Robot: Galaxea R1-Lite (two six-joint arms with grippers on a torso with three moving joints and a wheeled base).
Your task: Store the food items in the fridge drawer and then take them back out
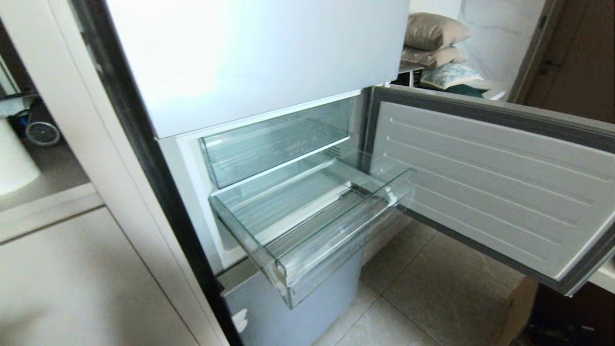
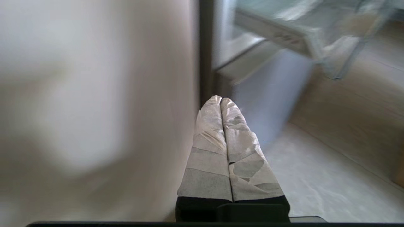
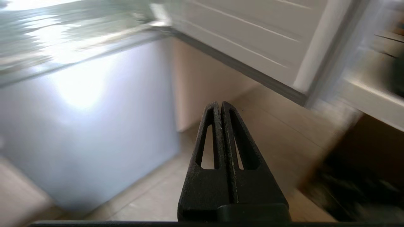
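Observation:
The clear fridge drawer (image 1: 331, 245) is pulled out of the pale blue-grey fridge, and nothing lies on its ribbed floor. A second clear bin (image 1: 269, 144) sits pushed in above it. The food items are out of view. Neither arm shows in the head view. My left gripper (image 2: 220, 99), its fingers wrapped in white tape, is shut on nothing and hangs low beside the fridge's dark left edge. My black right gripper (image 3: 220, 103) is shut and empty, low over the tiled floor under the open door; the drawer (image 3: 79, 28) is above it.
The fridge door (image 1: 490, 187) is swung open to the right, over the floor. Beige cabinet panels (image 1: 72, 269) stand left of the fridge. The closed lower fridge front (image 1: 298, 302) lies beneath the drawer. Pillows (image 1: 435, 33) are piled in the far room.

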